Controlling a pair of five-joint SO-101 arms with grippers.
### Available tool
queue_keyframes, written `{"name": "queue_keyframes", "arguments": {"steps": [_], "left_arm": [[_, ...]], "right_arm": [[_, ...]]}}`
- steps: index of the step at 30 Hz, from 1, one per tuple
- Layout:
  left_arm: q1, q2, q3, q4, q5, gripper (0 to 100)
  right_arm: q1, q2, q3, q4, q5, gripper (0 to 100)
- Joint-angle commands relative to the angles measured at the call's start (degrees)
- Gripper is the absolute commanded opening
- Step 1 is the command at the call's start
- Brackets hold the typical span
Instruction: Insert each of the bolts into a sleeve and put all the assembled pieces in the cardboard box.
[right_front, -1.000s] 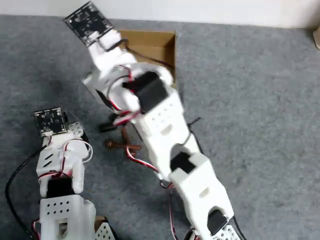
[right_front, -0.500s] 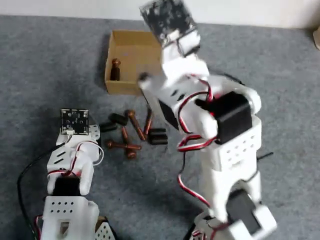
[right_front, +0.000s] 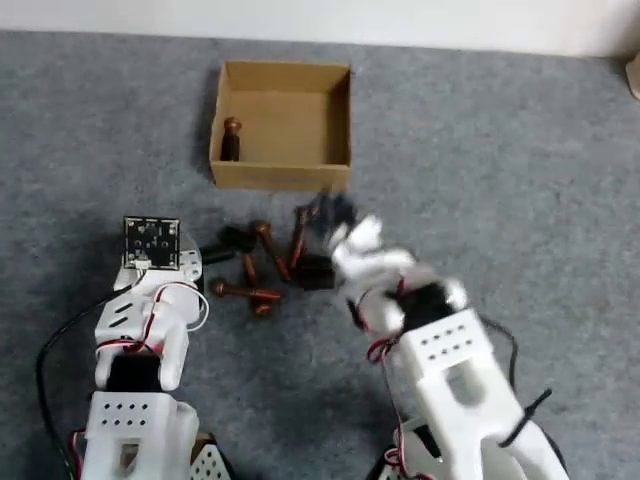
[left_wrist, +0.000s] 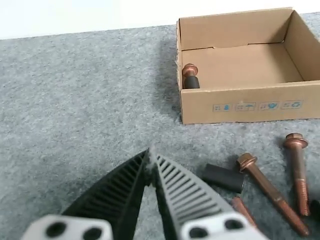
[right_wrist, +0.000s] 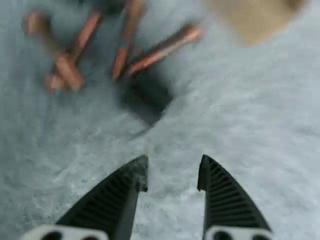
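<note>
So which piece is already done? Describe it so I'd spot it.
Find the cardboard box on the grey carpet. Inside, against the wall on the left arm's side, lies the assembled piece: a copper bolt in a black sleeve. The loose bolts outside lie flat, without sleeves.

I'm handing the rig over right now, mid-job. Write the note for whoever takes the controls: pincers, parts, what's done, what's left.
Left pincer: shut, empty, over the carpet, short of the pile.
Right pincer: open, empty, above the carpet beside the loose parts.
Cardboard box: holds one assembled piece, lying against its left wall.
Loose bolts and sleeves lie mixed on the carpet just in front of the box, between the arms.
Done: one bolt sleeved and boxed.
Left: sleeve each loose bolt, then box every piece.
</note>
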Motion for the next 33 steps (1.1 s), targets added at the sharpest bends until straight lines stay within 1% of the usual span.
{"name": "queue_keyframes", "arguments": {"steps": [1, 9, 11, 18, 21, 26, 33], "left_arm": [[1.01, 0.13, -3.21, 0.18, -0.35, 1], [0.92, 0.13, -3.12, -0.09, -0.35, 1], [0.92, 0.13, -3.12, -0.18, -0.35, 1], [0.84, 0.13, -3.21, -0.18, -0.35, 1], [0.84, 0.13, -3.30, -0.09, -0.35, 1], [0.84, 0.13, -3.12, -0.18, -0.35, 1], [0.84, 0.13, -3.12, -0.18, -0.35, 1]], "right_arm": [[-3.65, -0.66, 6.81, -8.48, 3.25, 15.1], [-5.49, 11.30, -0.66, -9.98, 3.78, 15.2], [-5.76, 15.34, -1.89, -9.98, 5.27, 15.2], [-5.67, 25.98, -6.11, -13.93, 6.07, 15.3], [-5.58, 28.44, -8.66, -13.93, 7.74, 17.3], [-3.38, 30.64, -11.74, -13.93, 7.91, 26.6], [-3.47, 30.99, -11.65, -14.02, 8.00, 27.1]]}}
